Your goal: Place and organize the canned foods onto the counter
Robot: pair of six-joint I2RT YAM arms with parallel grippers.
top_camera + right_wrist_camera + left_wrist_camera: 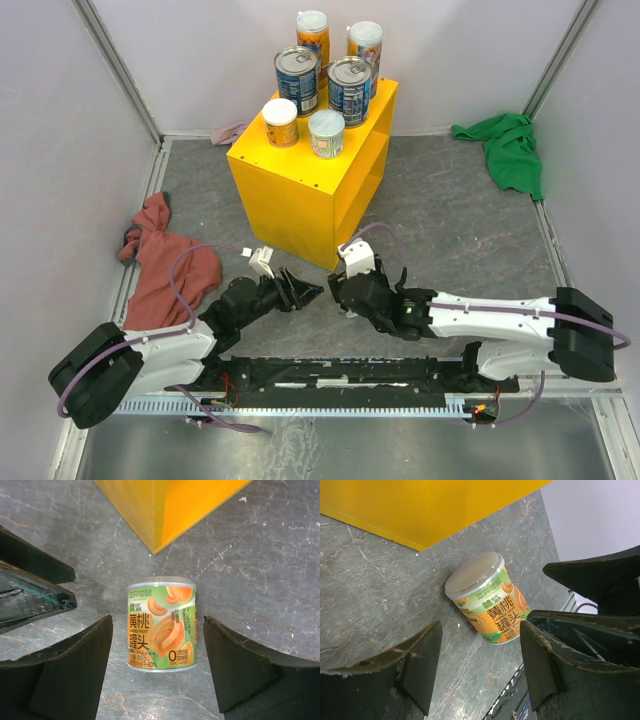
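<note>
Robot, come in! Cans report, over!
Left end effector open, beside last can. Right end effector open around it, not touching. Six cans on counter. Nothing blocking.

can (161, 623) label: 黄桃罐头 in big brown characters, CANNED FRUIT in small print beside them, ≥60% near bottom, 0添加 over ZERO ADDED at lower right

Overhead, the peach can (161, 624) cannot be made out among the dark tips of the left gripper (312, 291) and right gripper (340, 292). Only a corner of the pink cloth (230, 131) shows behind the yellow counter (300, 190). The blue cans (297, 78) half-cover the tall orange cans (313, 35). Labels there are too small to read. Both wrist views crop the counter.
</note>
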